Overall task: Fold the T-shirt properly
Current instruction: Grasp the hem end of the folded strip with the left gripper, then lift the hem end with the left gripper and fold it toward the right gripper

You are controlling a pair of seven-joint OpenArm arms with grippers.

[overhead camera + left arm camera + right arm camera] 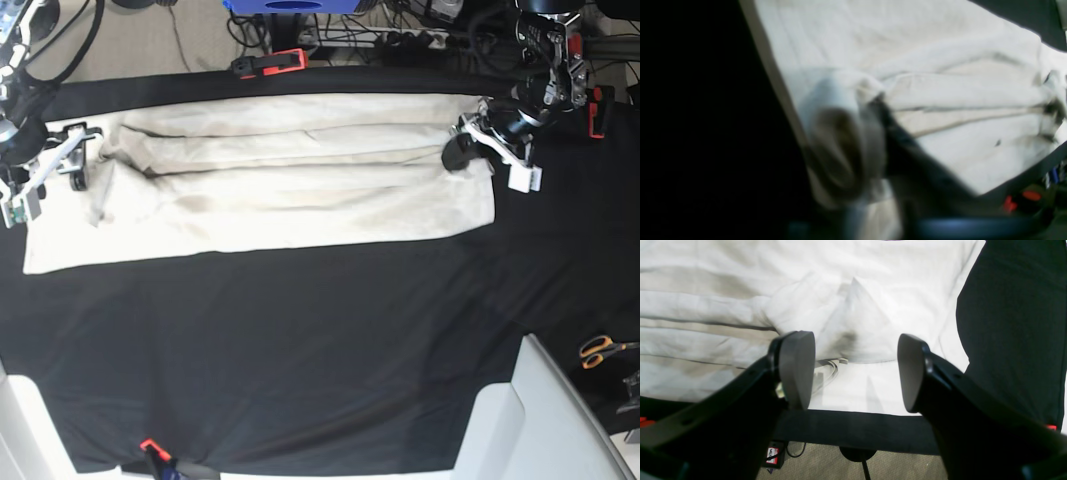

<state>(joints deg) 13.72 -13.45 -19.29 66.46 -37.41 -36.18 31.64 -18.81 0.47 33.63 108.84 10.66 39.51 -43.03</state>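
The cream T-shirt (280, 190) lies as a long folded strip across the black tablecloth (300, 340). My left gripper (466, 150) is at the middle of the strip's right end. The blurred left wrist view shows a bunched roll of T-shirt (940, 66) cloth gathered around the left gripper (870, 146), with its jaws closing on it. My right gripper (84, 172) hovers over the strip's left end. In the right wrist view the right gripper (853, 371) is open, and a raised peak of the T-shirt (857, 316) stands just beyond its fingertips.
Red clamps (280, 62) (598, 110) hold the tablecloth at the back edge, and another (150, 447) at the front. Orange-handled scissors (600, 350) lie at the right. A white panel (520, 420) fills the front right corner. Cables (420, 30) run behind the table.
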